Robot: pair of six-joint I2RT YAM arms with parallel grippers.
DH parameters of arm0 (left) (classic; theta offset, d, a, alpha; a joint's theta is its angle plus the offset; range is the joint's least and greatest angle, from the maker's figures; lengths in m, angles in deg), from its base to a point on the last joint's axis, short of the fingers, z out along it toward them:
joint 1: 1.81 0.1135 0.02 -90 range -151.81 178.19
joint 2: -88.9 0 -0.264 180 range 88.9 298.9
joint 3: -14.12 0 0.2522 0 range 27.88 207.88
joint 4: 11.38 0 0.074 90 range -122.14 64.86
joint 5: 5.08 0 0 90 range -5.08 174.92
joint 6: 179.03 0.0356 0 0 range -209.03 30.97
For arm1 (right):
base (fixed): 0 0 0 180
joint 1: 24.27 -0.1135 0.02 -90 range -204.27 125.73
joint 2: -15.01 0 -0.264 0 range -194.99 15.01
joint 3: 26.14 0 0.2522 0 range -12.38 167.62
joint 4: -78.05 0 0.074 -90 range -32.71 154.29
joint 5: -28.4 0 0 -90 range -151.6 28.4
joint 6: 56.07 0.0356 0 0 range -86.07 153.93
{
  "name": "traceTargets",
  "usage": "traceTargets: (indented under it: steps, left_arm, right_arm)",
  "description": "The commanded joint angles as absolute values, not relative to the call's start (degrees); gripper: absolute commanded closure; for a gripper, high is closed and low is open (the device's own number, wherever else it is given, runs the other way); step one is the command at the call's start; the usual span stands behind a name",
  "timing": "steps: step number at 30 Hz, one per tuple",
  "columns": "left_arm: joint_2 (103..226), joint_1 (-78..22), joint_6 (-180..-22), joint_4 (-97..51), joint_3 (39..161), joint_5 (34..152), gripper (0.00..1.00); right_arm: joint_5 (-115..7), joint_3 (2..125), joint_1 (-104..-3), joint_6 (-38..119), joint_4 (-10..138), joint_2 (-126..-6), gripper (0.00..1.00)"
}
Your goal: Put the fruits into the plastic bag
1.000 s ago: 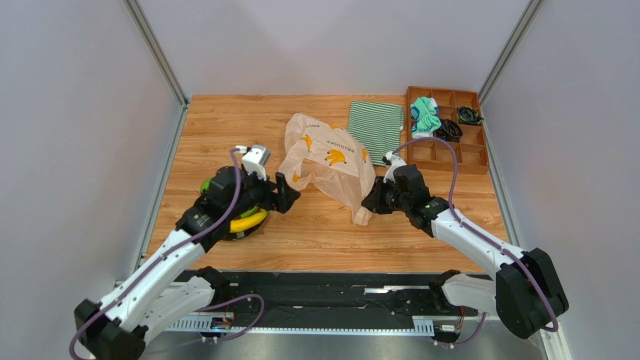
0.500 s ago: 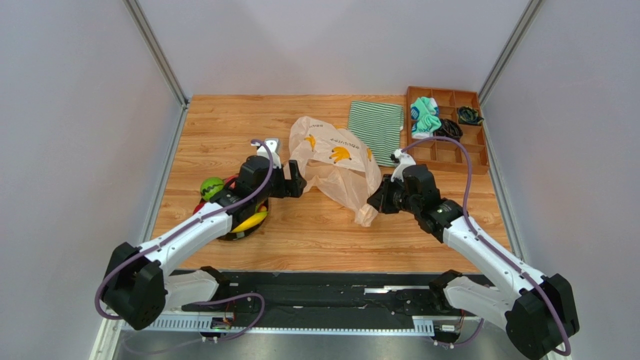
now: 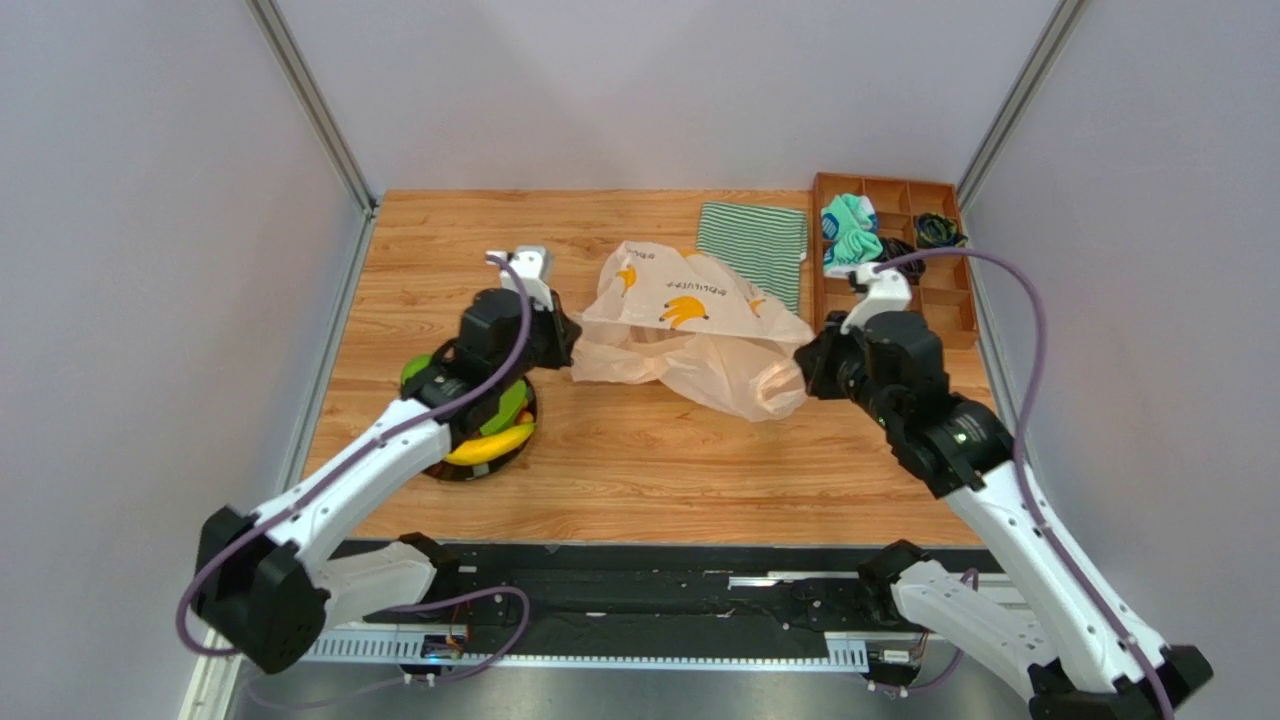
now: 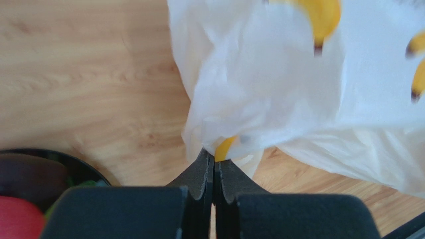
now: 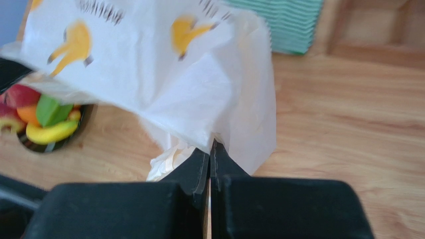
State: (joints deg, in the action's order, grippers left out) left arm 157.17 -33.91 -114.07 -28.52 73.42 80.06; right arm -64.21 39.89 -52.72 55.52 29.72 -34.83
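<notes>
The plastic bag [image 3: 691, 318], whitish with printed bananas, hangs stretched between both grippers over the middle of the table. My left gripper [image 3: 570, 342] is shut on the bag's left edge [image 4: 234, 144]. On the bag's right corner [image 5: 219, 124], my right gripper [image 3: 810, 365] is shut too. The fruits lie in a black bowl [image 3: 451, 470] under the left arm: a yellow banana [image 3: 489, 447], a green round fruit [image 3: 415, 368], and in the right wrist view a red apple [image 5: 21, 94], an orange [image 5: 29, 114] and a green piece [image 5: 52, 110].
A green-and-white striped folded cloth [image 3: 753, 249] lies behind the bag. A wooden compartment tray [image 3: 890, 278] with small items stands at the back right, close behind the right wrist. Grey walls close in both sides.
My left gripper reached the bag's left edge and shut on it. My right gripper, holding the bag, moved right and back, pulling the bag wide between the two arms.
</notes>
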Motion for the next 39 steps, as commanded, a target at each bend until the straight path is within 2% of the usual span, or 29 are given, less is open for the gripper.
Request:
traceTargets:
  steps: [1,3,6,9,10,13,15,18,22,30,34,39]
  left_arm:
    - [147.88,-28.90,-107.32,-38.39,83.49,81.03,1.00]
    - [146.82,-28.09,-105.39,-44.09,85.35,84.48,1.00]
    - [145.15,-28.18,-103.62,-46.75,86.85,91.84,1.00]
    - [145.15,-28.18,-105.29,-47.55,87.29,101.86,1.00]
    - [146.02,-28.18,-106.68,-47.90,87.47,103.88,1.00]
    - [147.78,-29.05,-108.97,-48.17,86.42,108.56,1.00]
    - [148.57,-29.93,-110.03,-47.03,85.63,109.35,1.00]
    - [149.54,-31.16,-113.11,-43.35,84.31,110.84,1.00]
    - [149.37,-31.43,-118.37,-38.16,81.94,112.60,1.00]
    - [149.81,-31.69,-121.20,-35.77,80.70,116.30,1.00]
    - [148.05,-31.69,-121.72,-36.21,79.91,116.56,1.00]
    - [146.82,-32.04,-123.30,-34.99,79.21,119.28,1.00]
  right_arm:
    - [-89.16,48.17,-52.66,50.02,19.21,-28.42,1.00]
    - [-94.61,49.76,-52.75,49.67,17.02,-27.71,1.00]
    - [-93.69,49.24,-52.75,49.75,16.48,-27.70,0.98]
    - [-87.73,48.88,-52.75,49.66,16.04,-28.67,0.73]
    - [-85.44,49.32,-52.75,49.58,15.86,-28.58,0.57]
    - [-74.90,50.38,-52.83,50.19,17.70,-25.09,0.41]
    - [-65.18,48.72,-52.83,51.93,23.21,-22.53,0.36]
    - [-50.59,43.55,-52.92,58.50,32.78,-19.53,0.36]
    - [-44.98,36.78,-55.72,65.29,41.95,-21.45,0.42]
    - [-55.59,33.15,-69.79,68.12,52.33,-32.34,0.50]
    - [-57.99,33.15,-70.15,70.58,57.16,-38.06,0.58]
    - [-68.26,34.29,-71.90,68.22,66.11,-47.99,0.63]
